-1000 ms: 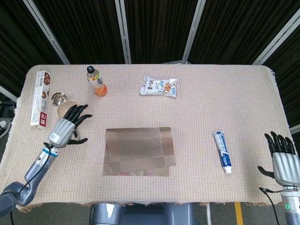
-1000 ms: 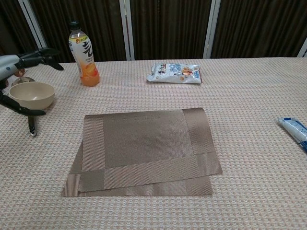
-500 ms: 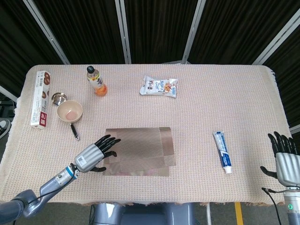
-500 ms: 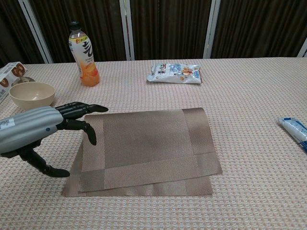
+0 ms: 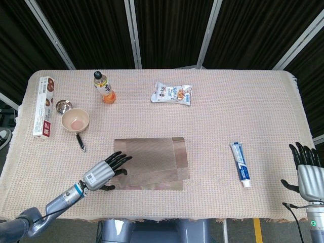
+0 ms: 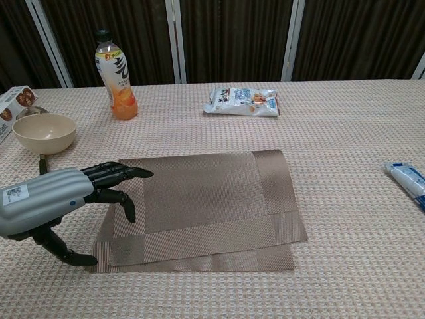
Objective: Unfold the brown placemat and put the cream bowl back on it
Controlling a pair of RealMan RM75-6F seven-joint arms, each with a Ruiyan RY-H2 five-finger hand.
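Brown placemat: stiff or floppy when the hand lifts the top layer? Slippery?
The brown placemat lies folded flat with a soft crease, so it is probably thin and floppy. Its woven surface looks grippy, yet it may slide on the tablecloth. The left hand hovers open at its left edge.

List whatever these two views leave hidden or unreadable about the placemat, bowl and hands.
- Left hand: chest view; its body hides the brown placemat left edge, so contact is unclear.
- Right hand: head view, cut by the frame corner; absent from chest view.
- Cream bowl: chest view shows only part of the inside.
- Red box: print too small.
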